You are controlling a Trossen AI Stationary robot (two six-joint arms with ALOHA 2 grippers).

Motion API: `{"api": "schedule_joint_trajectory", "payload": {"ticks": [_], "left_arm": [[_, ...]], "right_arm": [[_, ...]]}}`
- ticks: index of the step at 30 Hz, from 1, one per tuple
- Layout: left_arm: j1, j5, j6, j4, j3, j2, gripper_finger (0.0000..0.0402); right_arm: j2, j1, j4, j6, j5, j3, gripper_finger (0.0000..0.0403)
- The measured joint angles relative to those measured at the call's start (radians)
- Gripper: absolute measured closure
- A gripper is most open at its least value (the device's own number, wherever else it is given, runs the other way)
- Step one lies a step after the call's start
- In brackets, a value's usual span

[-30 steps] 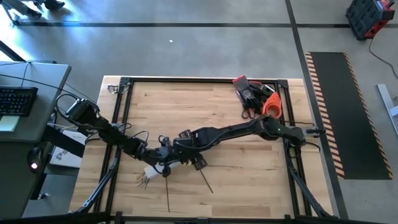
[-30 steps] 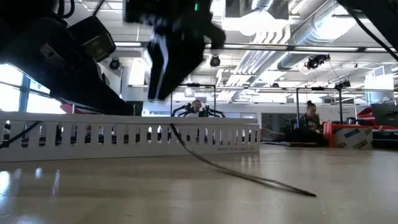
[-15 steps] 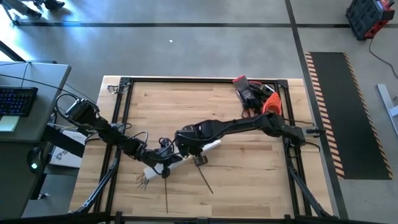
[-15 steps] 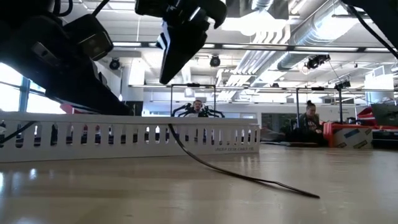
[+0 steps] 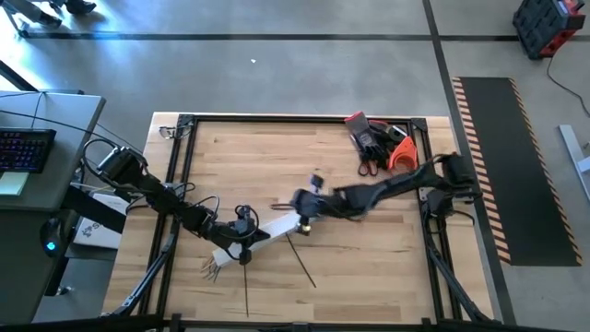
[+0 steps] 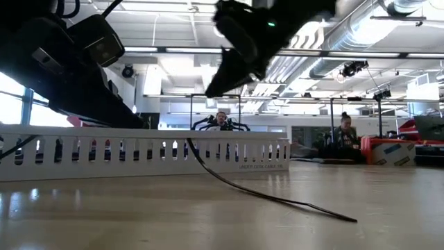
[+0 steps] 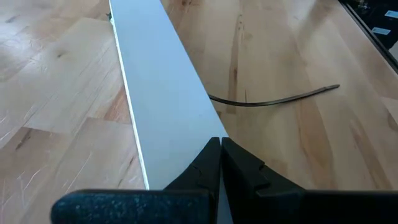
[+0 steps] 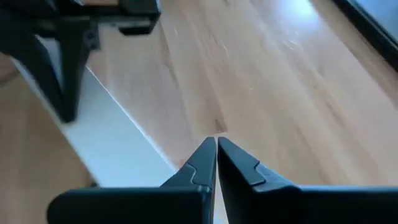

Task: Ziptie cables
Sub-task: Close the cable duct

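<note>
A white slotted duct (image 5: 267, 232) lies slantwise on the wooden table. The cables' frayed ends (image 5: 212, 269) stick out at its near-left end. Two dark zipties (image 5: 247, 288) (image 5: 304, 266) lie on the table near it. One ziptie (image 6: 277, 200) curves from the duct's wall down onto the wood and also shows in the left wrist view (image 7: 273, 99). My left gripper (image 7: 221, 142) is shut over the duct's flat top (image 7: 161, 106). My right gripper (image 8: 216, 143) is shut on nothing, raised above the table near the duct's right part (image 6: 236, 62). My left gripper's shut fingertips come slanting down from the table's left onto the duct's flat top (image 7: 186, 149), near its left end. I cannot tell whether they touch it. The duct lies flat on the table.
Red, black and orange tools (image 5: 378, 143) lie at the table's far right corner. A black frame (image 5: 184, 129) runs around the tabletop. A desk with a keyboard (image 5: 23, 148) stands off the table's left. People sit in the room beyond (image 6: 345, 135).
My right gripper has shut, risen off the duct and drawn back toward the table's right edge, its arm folding back with it. The duct's right part, covered by that arm before, now shows. My left gripper has kept still.
</note>
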Motion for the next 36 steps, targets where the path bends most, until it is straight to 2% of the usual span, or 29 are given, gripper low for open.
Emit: {"api": "schedule_joint_trajectory", "payload": {"ticks": [2, 5, 11, 16, 23, 31, 36], "left_arm": [[0.000, 0.000, 0.008, 0.008, 0.000, 0.000, 0.0402], [0.000, -0.001, 0.025, 0.020, -0.001, 0.001, 0.0402], [0.000, -0.008, 0.012, 0.022, -0.001, 0.001, 0.0402], [0.000, -0.030, -0.018, 0.033, -0.001, 0.002, 0.0402], [0.010, -0.028, -0.012, 0.074, -0.003, -0.006, 0.0402], [0.040, -0.006, 0.091, 0.087, 0.060, -0.088, 0.0402], [0.127, 0.108, 0.166, 0.092, 0.114, -0.078, 0.0402]], "right_arm": [[-0.028, 0.023, 0.178, 0.054, 0.037, -0.115, 0.0403], [-0.026, 0.035, 0.394, 0.142, 0.037, -0.246, 0.0403], [0.037, 0.031, 0.471, 0.289, 0.058, -0.384, 0.0403], [0.061, 0.051, 0.490, 0.325, 0.104, -0.409, 0.0403], [0.034, 0.072, 0.468, 0.189, 0.149, -0.377, 0.0403], [-0.184, 0.073, 0.405, 0.071, 0.212, -0.379, 0.0403], [-0.295, 0.079, 0.340, 0.102, 0.241, -0.454, 0.0403]]}}
